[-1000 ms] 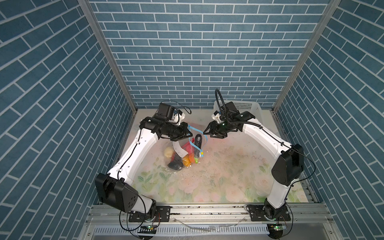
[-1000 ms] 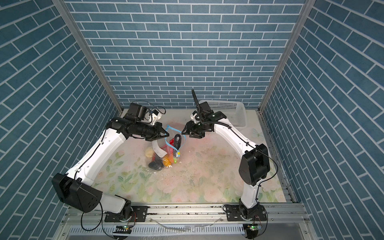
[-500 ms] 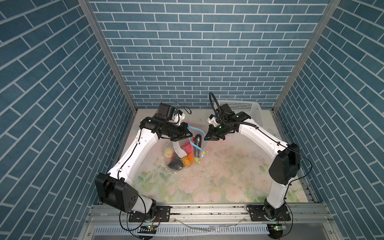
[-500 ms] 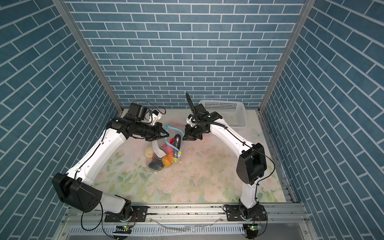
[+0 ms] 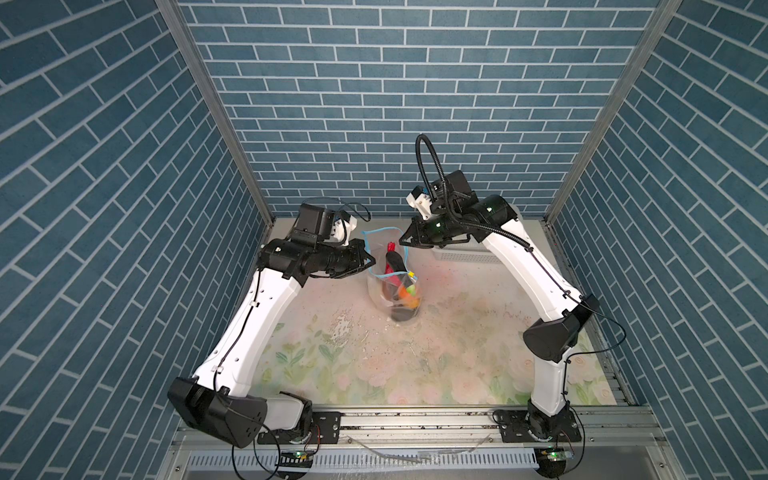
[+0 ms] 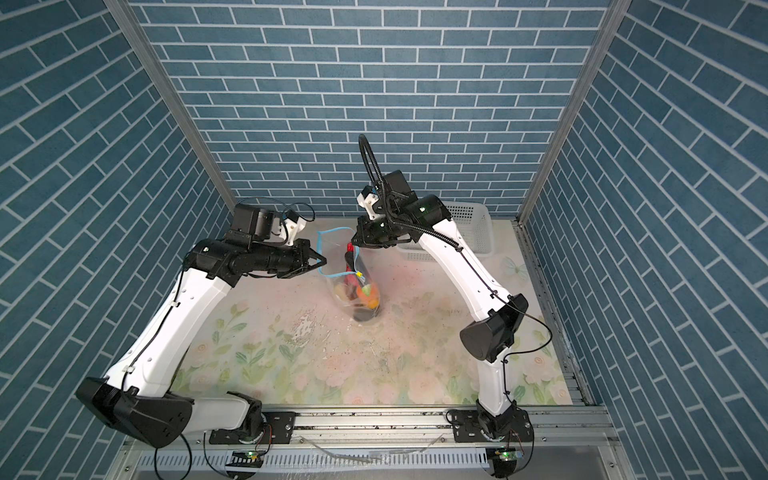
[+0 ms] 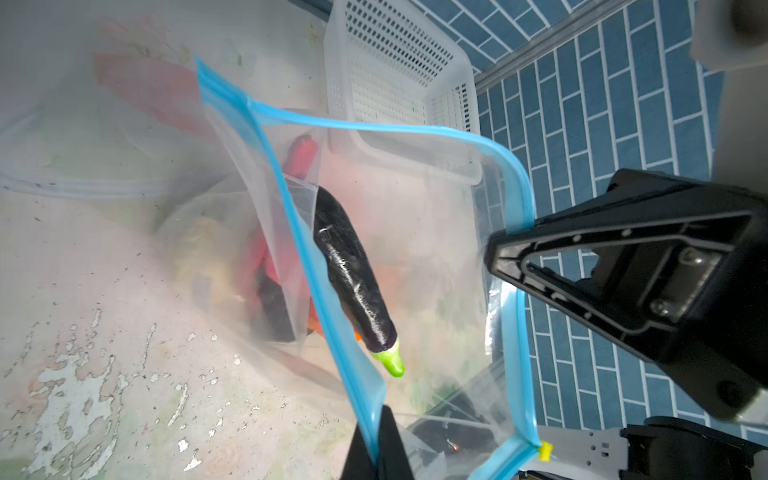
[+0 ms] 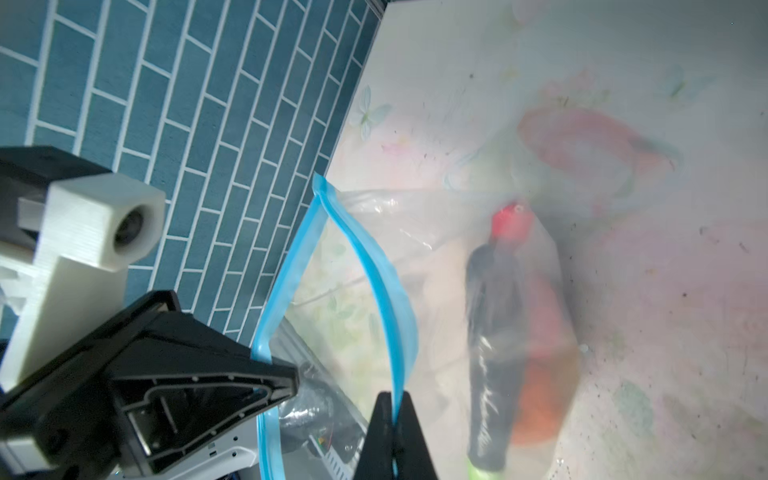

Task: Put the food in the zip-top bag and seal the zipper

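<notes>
Bag: zip-top bag (image 5: 375, 286) hangs from both grippers, lifted over the middle of the table, mouth gaping.
Food: food (image 5: 405, 293) heaped inside; probably light.
Left gripper (image 5: 370, 262): clamped on the zipper (image 7: 316, 282).
Right gripper (image 5: 402, 241): clamped on the opposite zipper lip.
Handling: likely floppy, slippery film; take hold at the stiffer zipper strip or slider (image 7: 545, 451).

I find nothing here that I can read: no word, brand, number or sign stands out clearly on anything in my views. If the zip-top bag (image 7: 436, 232) carries any print, it is too blurred in my wrist views and too small in both top views to make out.
</notes>
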Controlling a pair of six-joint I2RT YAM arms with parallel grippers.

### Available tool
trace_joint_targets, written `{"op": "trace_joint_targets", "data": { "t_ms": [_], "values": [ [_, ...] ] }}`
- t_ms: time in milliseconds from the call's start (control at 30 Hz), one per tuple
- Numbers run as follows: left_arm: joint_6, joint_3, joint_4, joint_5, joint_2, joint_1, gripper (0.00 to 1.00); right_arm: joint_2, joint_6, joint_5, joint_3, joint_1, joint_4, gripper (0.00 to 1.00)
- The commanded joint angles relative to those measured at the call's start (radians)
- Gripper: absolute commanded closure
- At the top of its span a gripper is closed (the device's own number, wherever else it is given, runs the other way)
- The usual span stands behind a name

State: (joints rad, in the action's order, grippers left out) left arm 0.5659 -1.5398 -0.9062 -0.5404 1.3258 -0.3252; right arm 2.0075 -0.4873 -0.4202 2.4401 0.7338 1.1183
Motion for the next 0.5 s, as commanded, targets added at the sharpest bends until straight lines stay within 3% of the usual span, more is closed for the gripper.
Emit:
{"op": "trace_joint_targets", "data": {
  "t_ms": [0,267,467],
  "values": [
    [0.023,-0.029,0.020,0.072,-0.031,0.006,1.00,0.055,0.099,0.066,0.166,0.015,0.162,1.00],
    [0.029,-0.007,-0.006,0.119,-0.054,-0.040,1.00,0.040,0.163,0.088,0.167,0.021,0.153,1.00],
    [0.039,0.043,-0.019,0.140,-0.066,-0.056,1.00,0.030,0.249,0.055,0.066,0.022,0.092,1.00]
  ]
}}
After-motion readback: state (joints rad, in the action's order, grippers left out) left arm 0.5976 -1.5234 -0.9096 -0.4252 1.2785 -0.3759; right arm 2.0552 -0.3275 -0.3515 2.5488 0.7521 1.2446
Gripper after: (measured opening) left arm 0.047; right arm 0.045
